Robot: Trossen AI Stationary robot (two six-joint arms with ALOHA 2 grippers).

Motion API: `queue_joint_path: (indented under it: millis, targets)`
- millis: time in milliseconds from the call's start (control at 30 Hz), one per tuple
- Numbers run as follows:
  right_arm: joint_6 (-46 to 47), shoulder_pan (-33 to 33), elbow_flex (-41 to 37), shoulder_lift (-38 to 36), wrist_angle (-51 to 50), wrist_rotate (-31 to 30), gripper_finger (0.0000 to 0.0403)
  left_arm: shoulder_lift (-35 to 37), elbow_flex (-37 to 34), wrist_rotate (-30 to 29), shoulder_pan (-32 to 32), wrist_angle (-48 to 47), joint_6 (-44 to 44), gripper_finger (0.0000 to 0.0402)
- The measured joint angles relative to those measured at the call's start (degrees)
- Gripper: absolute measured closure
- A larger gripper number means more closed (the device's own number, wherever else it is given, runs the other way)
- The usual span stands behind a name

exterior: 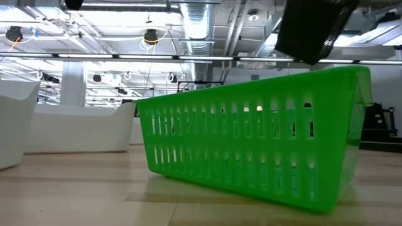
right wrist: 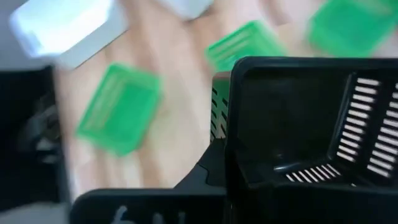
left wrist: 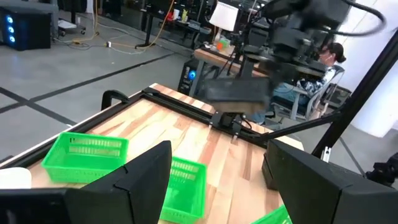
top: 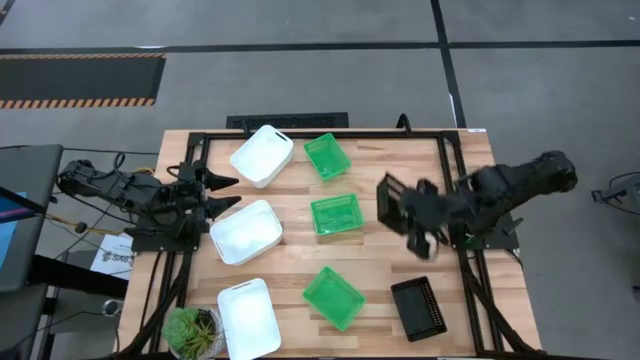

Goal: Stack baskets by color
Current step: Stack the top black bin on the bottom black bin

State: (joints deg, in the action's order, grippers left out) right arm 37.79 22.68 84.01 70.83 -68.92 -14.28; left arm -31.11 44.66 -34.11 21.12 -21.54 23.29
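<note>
A black basket [top: 396, 203] is held clamped in the right hand [top: 428, 222] above the tabletop [top: 380, 270]; the left hand [top: 215, 195] is spread wide.

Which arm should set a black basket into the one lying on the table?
Right. The right gripper is already shut on a black basket, lifted near the black basket on the table. The left gripper waits open by the white baskets.

Grey floor [top: 300, 60] with hazard-striped mat [top: 80, 80]; ceiling ducts [exterior: 198, 25] overhead.
</note>
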Motion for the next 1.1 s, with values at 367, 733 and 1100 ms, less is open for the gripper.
queue_joint_path:
  millis: [367, 733, 1100]
  targets:
    - [17.1, 21.7, 3.5, 12.5, -0.8, -0.6, 0.0399, 0.0, 0.0, -2.5, 0.0, 0.0, 0.0, 0.0148]
    - [27.0, 32.2, 15.6, 28.3, -17.4, -0.7, 0.0400, 0.0, 0.0, -4.0, 0.0, 0.0, 2.4, 0.0148]
    - [26.9, 36.5, 17.5, 37.3, -21.0, -1.5, 0.0399, -0.5, 0.0, -7.5, 0.0, 0.0, 3.5, 0.0148]
